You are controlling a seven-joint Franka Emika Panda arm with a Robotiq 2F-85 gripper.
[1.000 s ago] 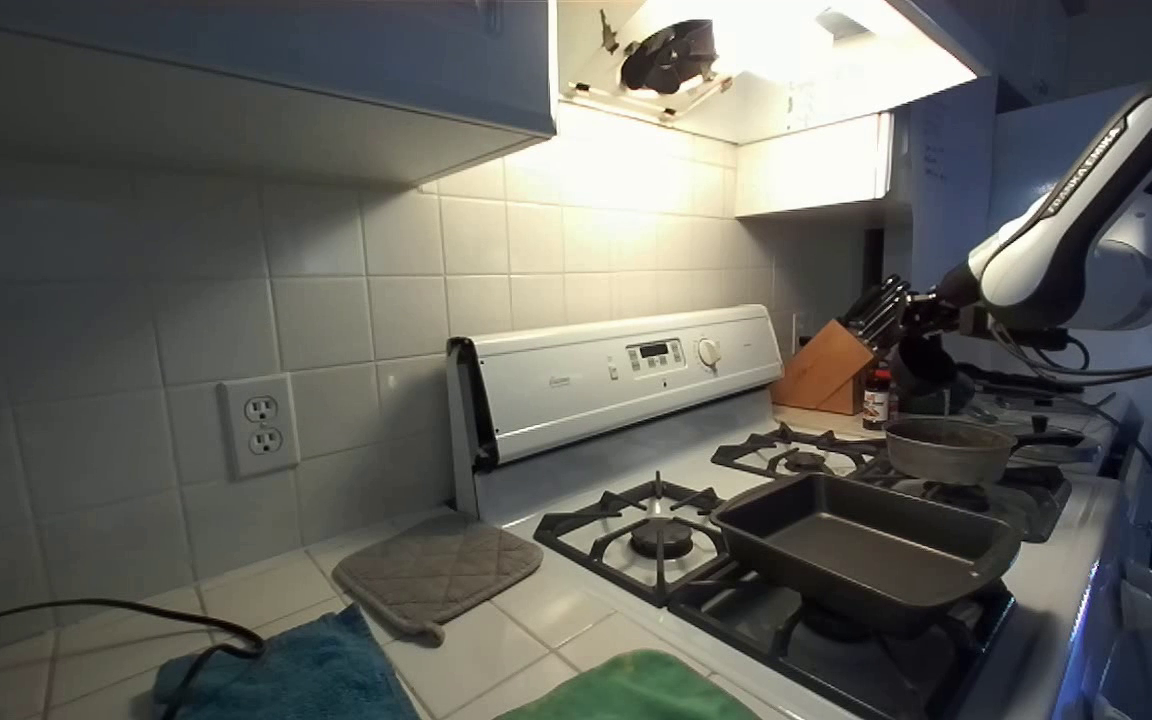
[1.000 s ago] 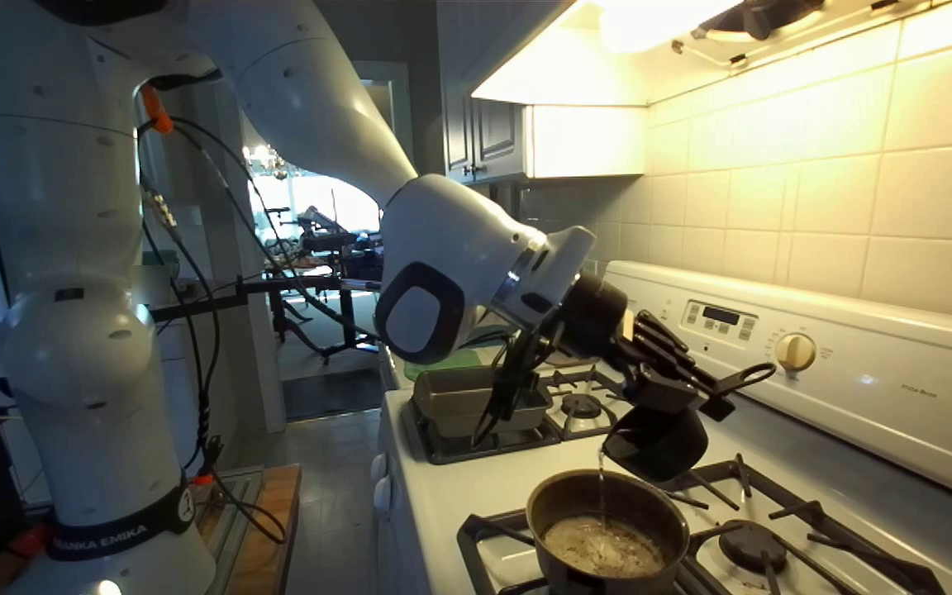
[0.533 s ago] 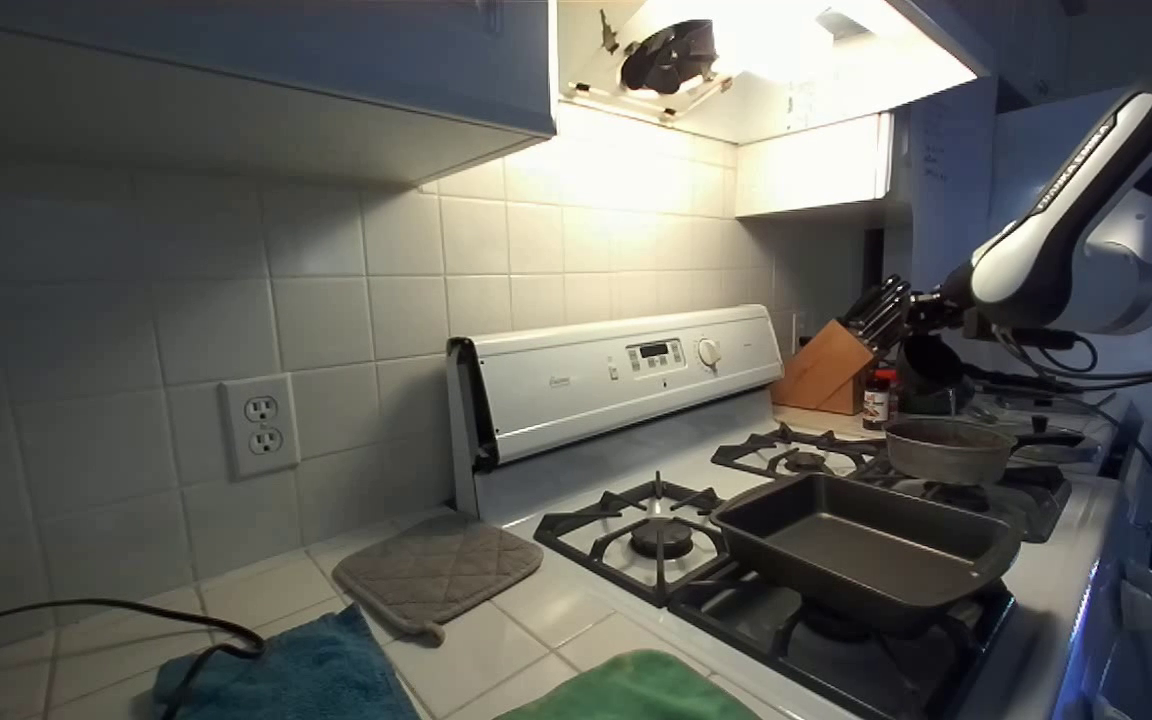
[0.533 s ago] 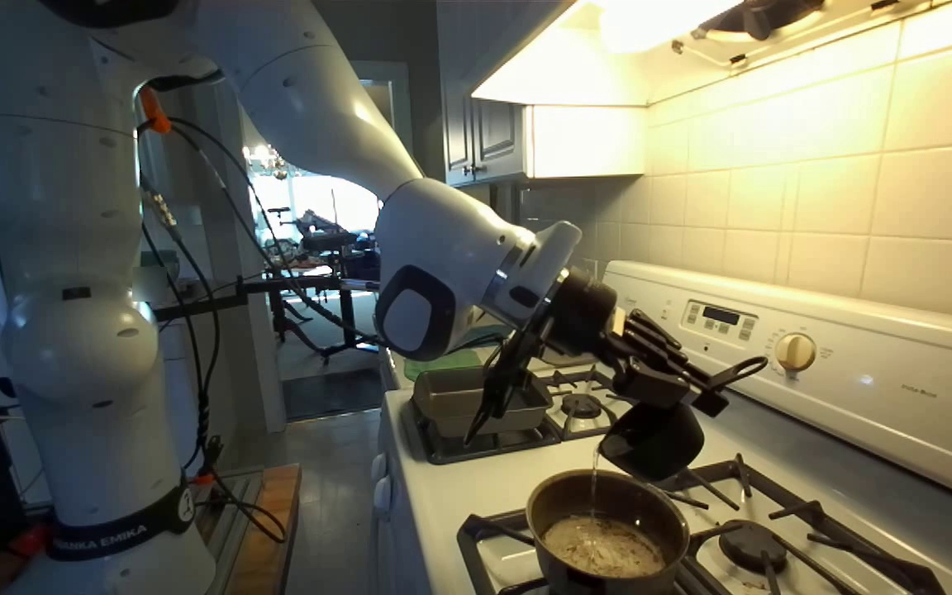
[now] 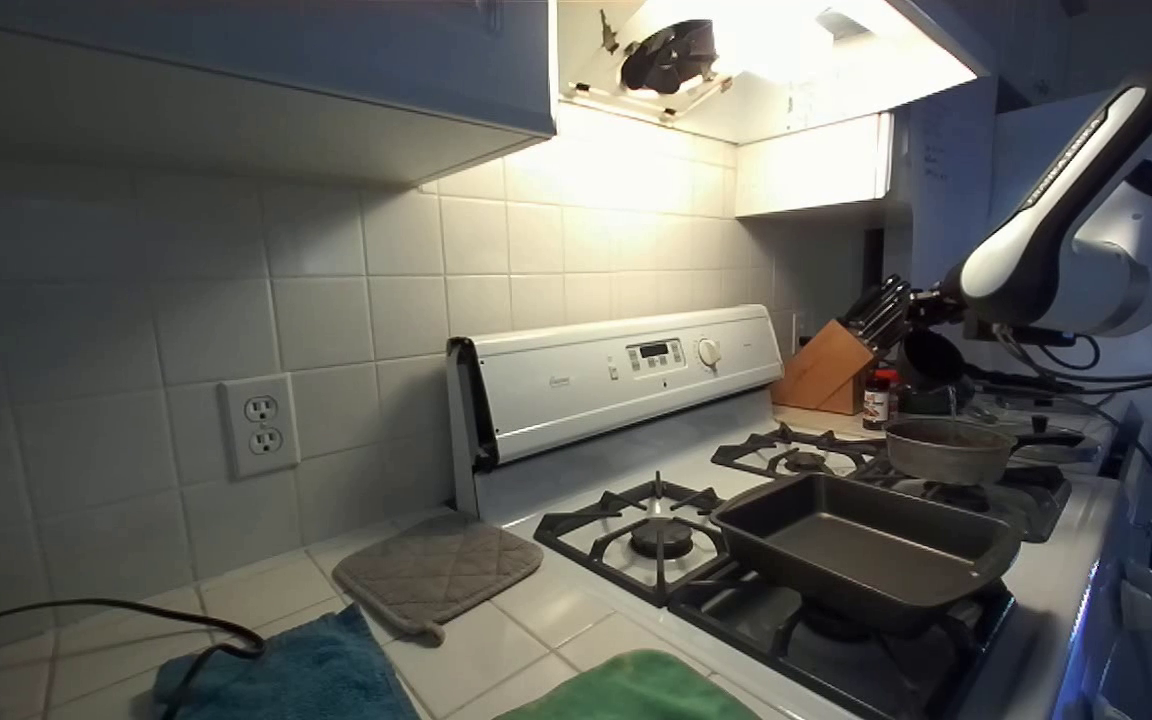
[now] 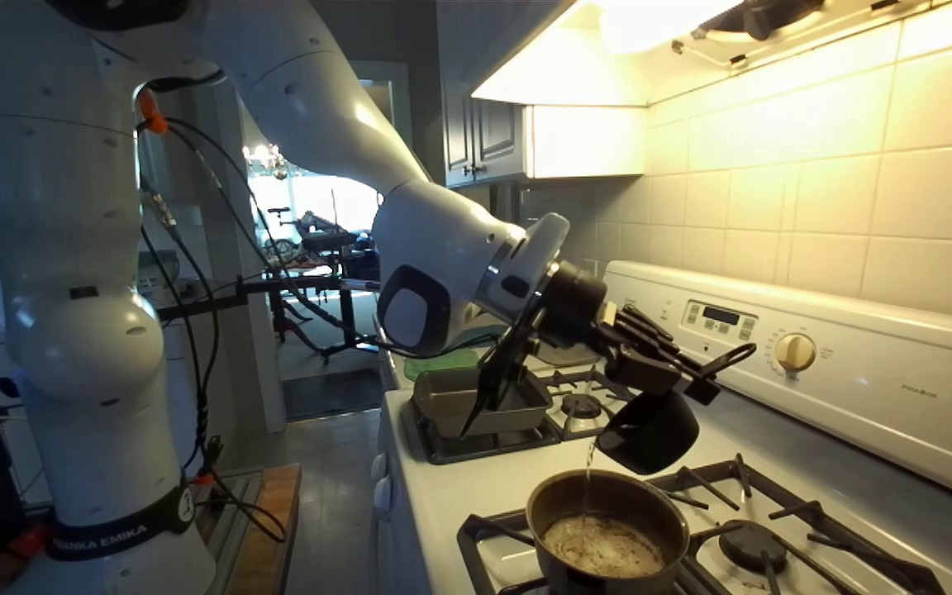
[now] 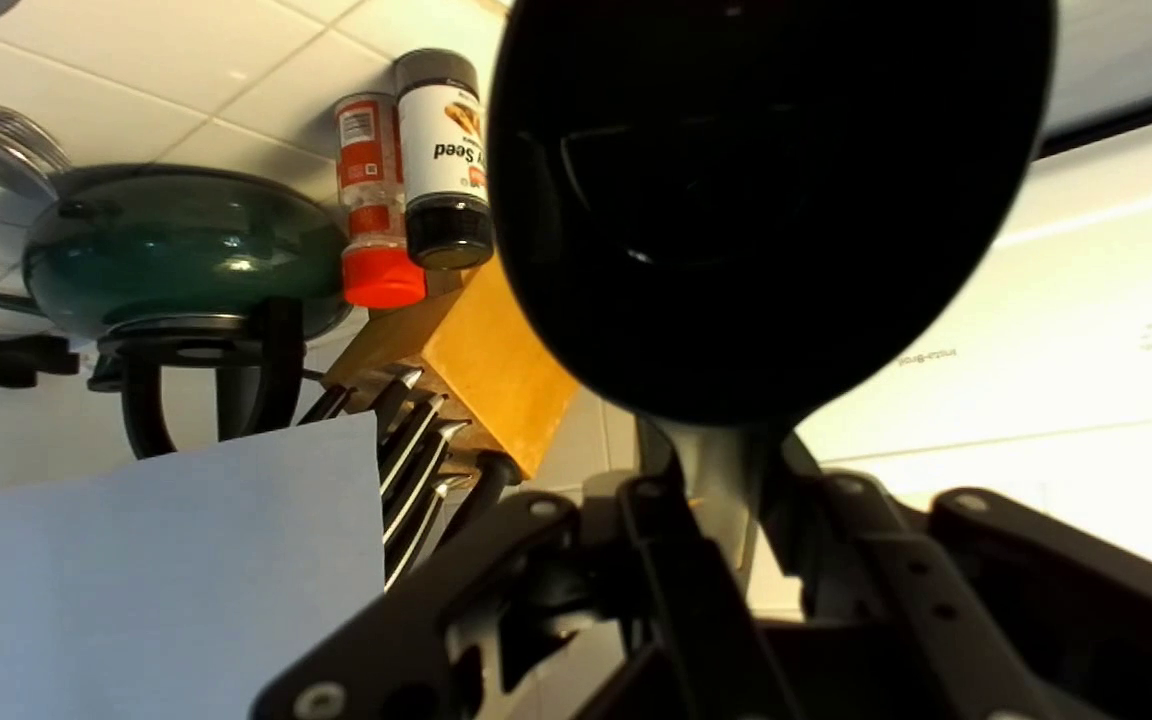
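cup [image 7: 766, 200] partly blocks wrist view | spice jars [image 7: 444, 140] by knife block [image 7: 501, 370]

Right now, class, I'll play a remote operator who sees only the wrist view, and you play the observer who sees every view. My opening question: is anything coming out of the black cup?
Observer: Yes. In an exterior view, a thin stream of clear liquid falls from the lip of the black cup into a saucepan.
Operator: Is the black cup touching that saucepan?
Observer: No; an exterior view shows a gap between them.
Operator: What else stands on the stovetop?
Observer: A dark rectangular baking pan; both exterior views show it.
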